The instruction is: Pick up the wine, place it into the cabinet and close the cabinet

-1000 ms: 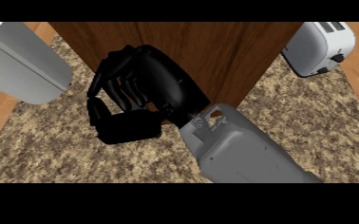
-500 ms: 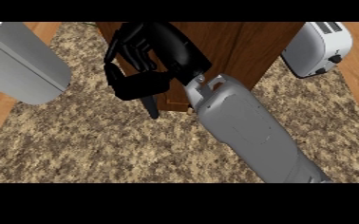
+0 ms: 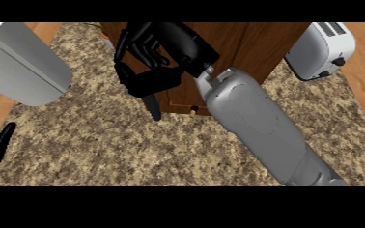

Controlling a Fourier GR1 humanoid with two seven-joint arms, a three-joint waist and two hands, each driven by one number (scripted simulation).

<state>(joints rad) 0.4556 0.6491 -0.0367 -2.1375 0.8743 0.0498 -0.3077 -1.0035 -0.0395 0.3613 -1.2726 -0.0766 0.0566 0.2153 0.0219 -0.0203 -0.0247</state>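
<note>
My right hand (image 3: 167,53) is stretched forward over the wooden cabinet (image 3: 249,48) at the back of the counter, lying against its left door panel. Its fingers (image 3: 135,46) are loosely bent toward the left and the thumb (image 3: 152,107) points left; nothing shows inside the hand. The grey right forearm (image 3: 253,125) runs in from the lower right. No wine bottle is in view. A thin black sliver of my left hand (image 3: 6,139) shows at the left edge.
A white toaster (image 3: 321,50) stands right of the cabinet. A large grey rounded object (image 3: 28,70) fills the upper left. The speckled stone counter (image 3: 107,149) spreads in front of the cabinet. A small knob (image 3: 194,108) sits at the cabinet's lower edge.
My right hand and forearm have moved forward and up the picture, from over the counter onto the cabinet front. The thumb is still curled toward the fingers.
</note>
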